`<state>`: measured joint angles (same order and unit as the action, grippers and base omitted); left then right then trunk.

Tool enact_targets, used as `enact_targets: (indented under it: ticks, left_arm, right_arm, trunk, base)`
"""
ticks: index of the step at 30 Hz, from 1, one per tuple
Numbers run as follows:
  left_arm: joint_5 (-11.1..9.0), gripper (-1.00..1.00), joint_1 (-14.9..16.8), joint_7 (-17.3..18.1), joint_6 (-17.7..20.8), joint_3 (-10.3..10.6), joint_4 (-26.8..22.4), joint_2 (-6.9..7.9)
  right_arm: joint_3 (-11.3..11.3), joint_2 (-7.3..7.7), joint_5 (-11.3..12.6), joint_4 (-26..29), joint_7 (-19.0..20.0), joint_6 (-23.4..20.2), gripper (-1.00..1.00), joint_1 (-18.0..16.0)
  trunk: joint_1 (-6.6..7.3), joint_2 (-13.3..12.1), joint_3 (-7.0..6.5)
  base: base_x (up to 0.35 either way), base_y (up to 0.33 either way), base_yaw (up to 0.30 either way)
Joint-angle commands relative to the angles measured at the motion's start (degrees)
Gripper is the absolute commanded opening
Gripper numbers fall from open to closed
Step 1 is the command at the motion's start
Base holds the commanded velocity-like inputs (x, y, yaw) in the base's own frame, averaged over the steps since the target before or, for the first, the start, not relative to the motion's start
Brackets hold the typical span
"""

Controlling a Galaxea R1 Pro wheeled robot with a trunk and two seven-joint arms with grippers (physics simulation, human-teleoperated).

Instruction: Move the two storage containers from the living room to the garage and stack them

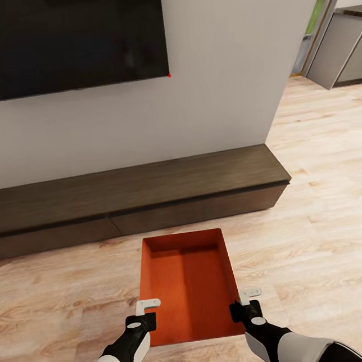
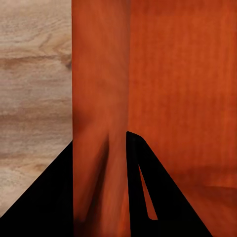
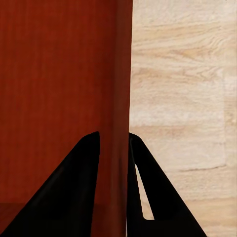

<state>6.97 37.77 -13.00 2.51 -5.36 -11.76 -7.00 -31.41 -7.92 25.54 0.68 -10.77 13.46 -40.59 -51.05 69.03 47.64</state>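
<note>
- The wood floor [image 1: 334, 230] and long dark cabinet [image 1: 132, 201] are in the living room.
- The orange bin [image 1: 185, 285] is held up in front of the robot.
- The left gripper [image 1: 142, 320] pinches one side wall; the right gripper [image 1: 244, 309] pinches the other.
- Keep both squeezes even and the bin level while rolling.

The storage container [image 1: 185, 282] looks like smooth orange-red plastic with a faint fine ribbing on its inner base and a slight sheen. The plank floor [image 1: 323, 231] is light wood with visible grain, matt. The low TV bench [image 1: 131, 192] is dark wood veneer, matt. The wall TV [image 1: 62, 40] is glossy black. The wall [image 1: 231, 84] is plain matt white.
</note>
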Motion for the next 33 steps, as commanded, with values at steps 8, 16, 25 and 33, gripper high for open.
enact_targets:
  ticks: [8, 16, 25, 33]
  left_arm:
    - [1.91, -1.0, 0.02, -1.23, 0.31, -1.52, -0.38, -0.12]
    - [1.91, -1.0, 0.02, -1.23, 0.31, -1.54, -0.4, -0.12]
    - [1.91, -1.0, 0.02, -1.23, 0.31, -1.53, -0.37, -0.19]
    - [1.9, -1.0, 0.02, -1.23, 0.31, -1.56, -0.54, -0.21]
  right_arm:
    - [0.31, -0.17, 1.87, -0.33, -0.33, 0.79, -1.0, -0.02]
    - [0.33, -0.18, 1.87, -0.33, -0.23, 0.99, -1.0, -0.02]
    - [0.35, -0.24, 1.97, -0.33, -0.22, 1.13, -1.0, -0.02]
    - [0.36, -0.23, 2.05, -0.33, -0.22, 1.13, -1.0, -0.02]
  trunk:
    - [1.76, -3.2, -1.41]
    - [3.52, -6.41, -2.91]
    - [5.5, -10.02, -5.28]
    - [5.5, -10.02, -6.03]
  base:
    - [0.0, 0.0, 0.0]
    - [0.0, 0.0, 0.0]
    - [0.0, 0.0, 0.0]
    - [0.0, 0.0, 0.0]
